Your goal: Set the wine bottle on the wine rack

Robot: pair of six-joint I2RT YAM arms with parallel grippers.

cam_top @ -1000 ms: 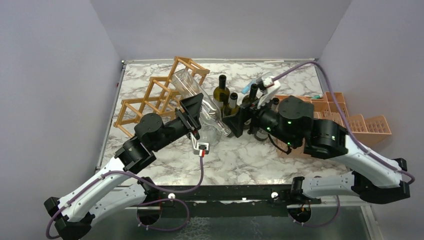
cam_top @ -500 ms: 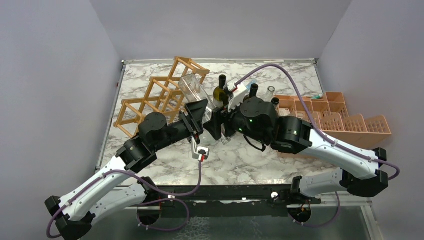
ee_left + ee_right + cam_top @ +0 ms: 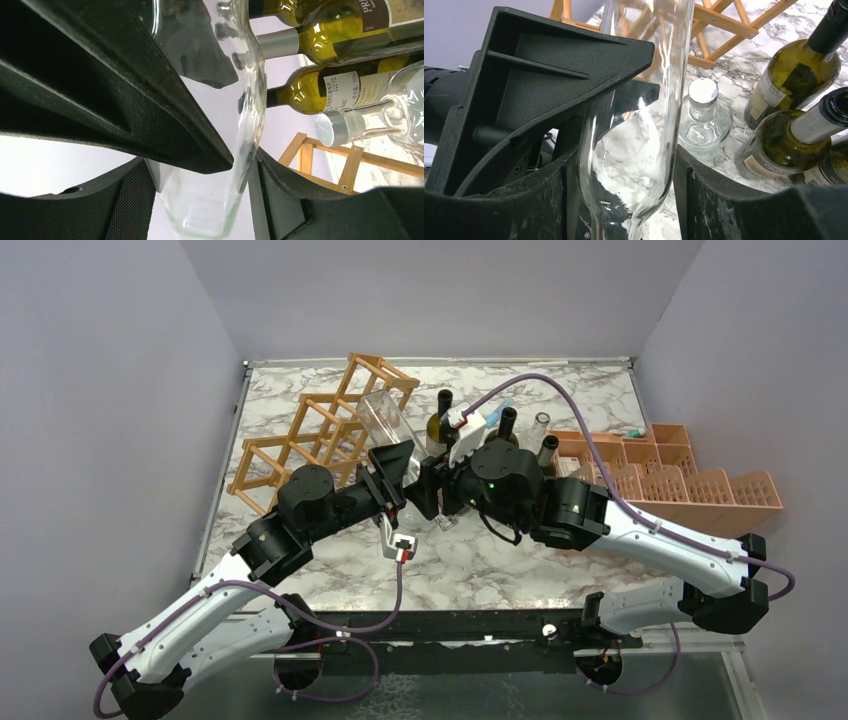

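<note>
**Marble tabletop, one bottle between two grippers**

I am working over the marble tabletop (image 3: 500, 560), holding the clear wine bottle (image 3: 383, 423) tilted in the air, its wide end up beside the wine rack (image 3: 310, 435). My left gripper (image 3: 202, 200) is clamping the glass between narrowed jaws. My right gripper (image 3: 624, 200) is straddling the same bottle, a finger on each side, though I cannot tell whether it is pressing. I am judging that one arm should grip firmly before the other loosens. Only then should the wide end be steered into a diamond opening, clear of the dark bottles (image 3: 445, 420).
</note>
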